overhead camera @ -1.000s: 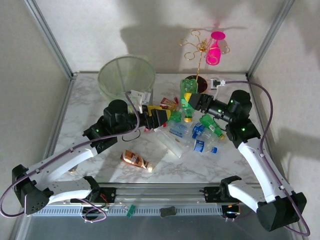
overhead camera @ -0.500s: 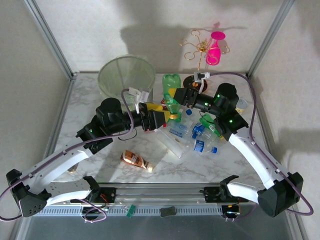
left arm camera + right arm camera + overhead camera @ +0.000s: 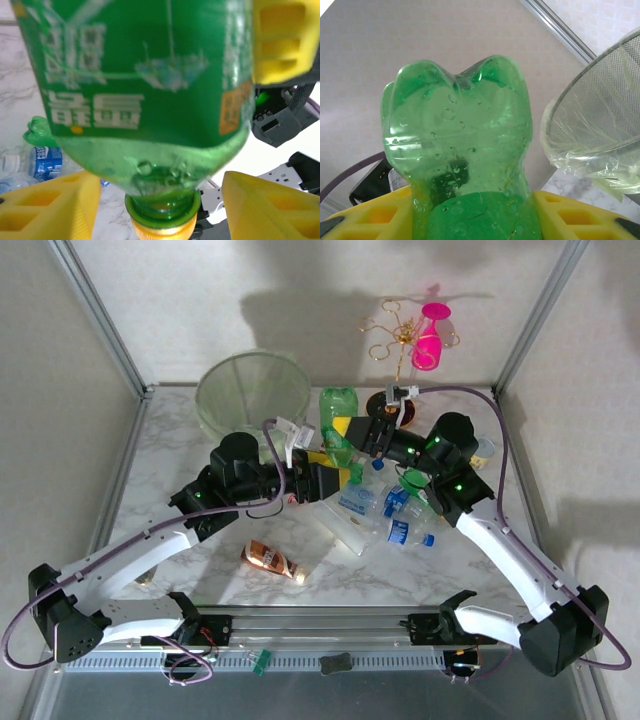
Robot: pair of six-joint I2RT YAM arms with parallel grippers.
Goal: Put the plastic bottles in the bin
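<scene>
There is one bin [image 3: 252,390]. Just right of the bin is one big green bottle [image 3: 338,425]. Further right of the bin, on the counter [image 3: 180,440], are about three clear bottles with blue labels [image 3: 358,500] and one small green bottle [image 3: 420,485]. That heap is too jumbled to count for sure. One brown bottle [image 3: 272,560] lies in front of the bin. Far right of the bin stands one gold stand [image 3: 400,340] with one pink thing [image 3: 427,352] on it.

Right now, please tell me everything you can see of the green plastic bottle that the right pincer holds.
The translucent green plastic bottle is held tilted in the air, lobed base up, orange cap down. A green label with white print wraps it. The right pincer clamps its body; the left pincer stands open around its neck.
</scene>
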